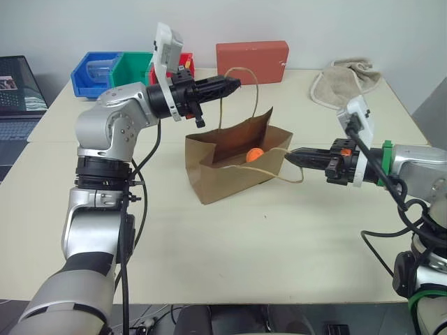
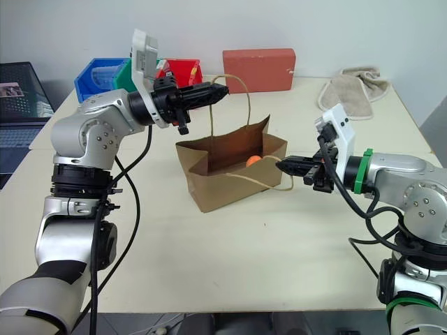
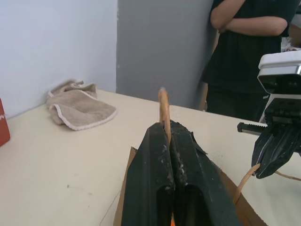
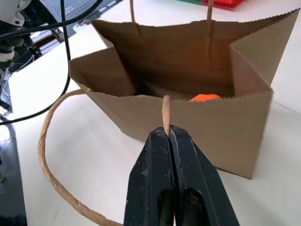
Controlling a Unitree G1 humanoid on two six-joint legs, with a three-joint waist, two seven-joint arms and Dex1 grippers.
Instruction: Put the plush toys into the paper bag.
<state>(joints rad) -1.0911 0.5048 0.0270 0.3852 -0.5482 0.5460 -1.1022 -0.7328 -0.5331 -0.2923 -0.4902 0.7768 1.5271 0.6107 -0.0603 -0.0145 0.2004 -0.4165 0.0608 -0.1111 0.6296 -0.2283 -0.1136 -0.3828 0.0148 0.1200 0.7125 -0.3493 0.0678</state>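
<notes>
The brown paper bag [image 1: 234, 164] stands open at the table's middle. Inside it, an orange plush toy [image 1: 255, 154] lies against the right end, and it peeks over the rim in the right wrist view [image 4: 205, 98]. My left gripper [image 1: 234, 85] hovers above the bag, shut on the far loop handle [image 1: 246, 71], which it holds upright. My right gripper [image 1: 290, 157] is level at the bag's right side. It is shut on the near loop handle [image 4: 44, 155], whose loop sags toward the tabletop. The same grip on the far handle shows in the left wrist view [image 3: 167, 129].
A red rectangular box [image 1: 252, 61] and blue, green and red bins [image 1: 98, 73] line the back edge. A beige cloth [image 1: 346, 80] lies at the back right. A laptop [image 1: 17, 98] sits at the far left. A person [image 3: 249, 52] stands beyond the table's right end.
</notes>
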